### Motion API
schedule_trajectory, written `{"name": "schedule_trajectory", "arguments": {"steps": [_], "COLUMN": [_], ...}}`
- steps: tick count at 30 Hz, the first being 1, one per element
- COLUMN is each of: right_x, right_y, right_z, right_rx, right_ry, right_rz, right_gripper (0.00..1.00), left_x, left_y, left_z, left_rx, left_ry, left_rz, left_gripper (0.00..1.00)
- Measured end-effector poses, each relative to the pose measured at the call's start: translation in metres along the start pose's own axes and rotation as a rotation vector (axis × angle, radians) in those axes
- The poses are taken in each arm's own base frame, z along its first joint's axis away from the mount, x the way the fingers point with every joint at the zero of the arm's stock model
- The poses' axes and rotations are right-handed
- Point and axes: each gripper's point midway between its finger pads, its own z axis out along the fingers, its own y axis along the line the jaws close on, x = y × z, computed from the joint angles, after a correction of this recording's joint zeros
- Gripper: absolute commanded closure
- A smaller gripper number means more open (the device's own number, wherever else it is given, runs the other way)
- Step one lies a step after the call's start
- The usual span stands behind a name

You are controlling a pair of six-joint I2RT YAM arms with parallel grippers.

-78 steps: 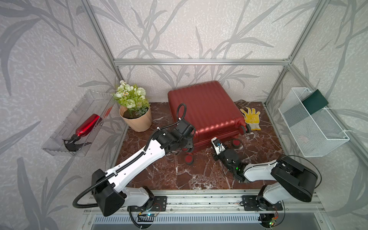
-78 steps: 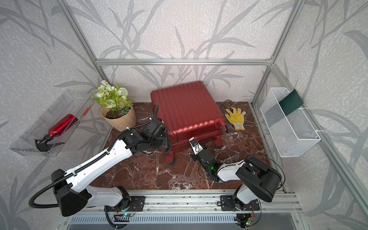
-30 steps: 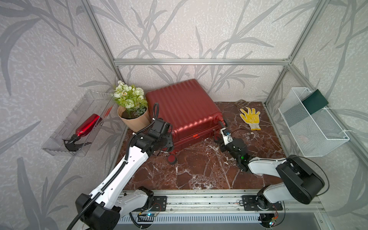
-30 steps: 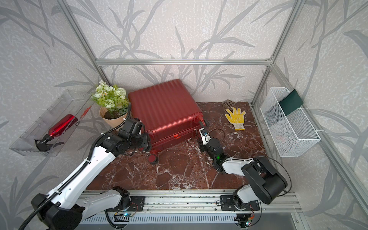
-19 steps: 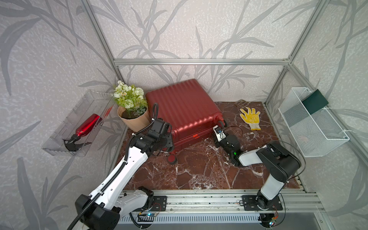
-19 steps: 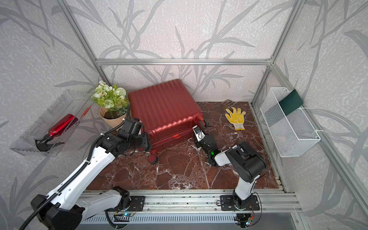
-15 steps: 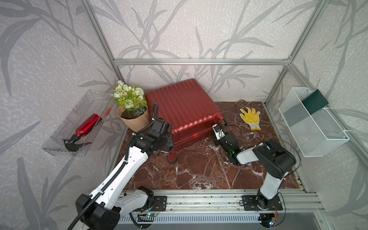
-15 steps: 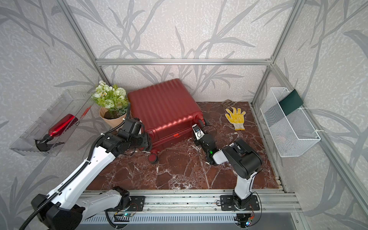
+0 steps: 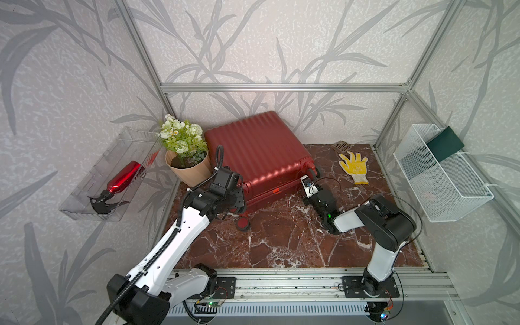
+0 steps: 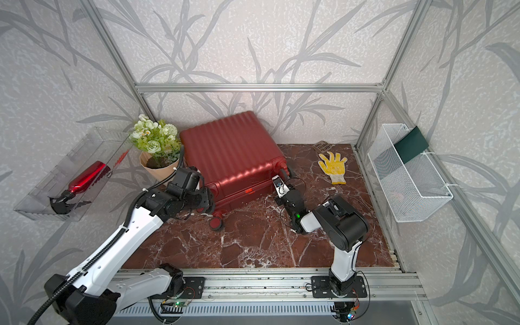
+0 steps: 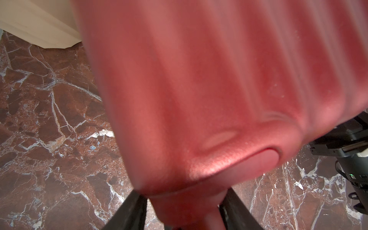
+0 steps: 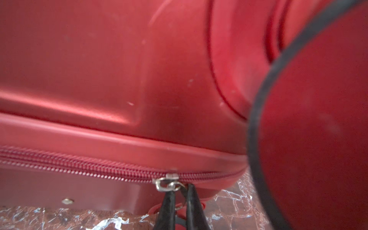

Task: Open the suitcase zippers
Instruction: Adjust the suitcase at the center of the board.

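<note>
The dark-red ribbed suitcase (image 9: pixel 253 152) (image 10: pixel 228 152) lies flat at the back of the marble floor. My left gripper (image 9: pixel 240 198) (image 11: pixel 183 197) is at its near-left corner, and its two black fingers (image 11: pixel 131 211) clamp a red corner part of the shell. My right gripper (image 9: pixel 305 197) (image 12: pixel 180 191) is at the near-right corner beside a wheel (image 12: pixel 318 119). Its fingers are pressed together on the silver pull (image 12: pixel 167 184) of the zippers (image 12: pixel 99 169). The zip track looks open to the left of the slider and closed to its right.
A flower pot (image 9: pixel 188 168) touches the suitcase's left side. A yellow glove (image 9: pixel 353 166) and a small brown grid piece (image 9: pixel 342 145) lie at the back right. A wire basket (image 9: pixel 439 174) hangs on the right wall, and a clear tray with a red bottle (image 9: pixel 123 177) on the left wall.
The left arm dragged the suitcase left, against the flower pot, then held still. The right gripper moved in to the near-right corner and closed on the zipper pull, then held still over the last moment.
</note>
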Motion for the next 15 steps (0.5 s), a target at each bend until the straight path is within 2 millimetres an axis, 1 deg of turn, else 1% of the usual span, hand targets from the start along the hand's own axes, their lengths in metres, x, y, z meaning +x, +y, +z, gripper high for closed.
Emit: {"name": "schedule_trajectory", "arguments": {"steps": [6,12,15], "right_x": [0.004,0.008,0.009], "right_y": [-0.001,-0.013,-0.016], "right_z": [-0.019,-0.032,-0.045], "right_rx": [0.045,0.113,0.134], "right_ry": [-0.017,-0.001,0.013], "right_rz": [0.021,0.06,0.062], "right_gripper": [1.0,1.0,1.0], "left_x": [0.001,0.001,0.0], "left_y": [0.0,-0.004,-0.006], "left_z": [0.001,0.002,0.003], "left_rx": [-0.008,-0.003,-0.002], "left_ry": [0.013,0.025,0.029], "left_rz": [0.025,0.054,0.075], "left_gripper": [0.99,0.99,0.99]}}
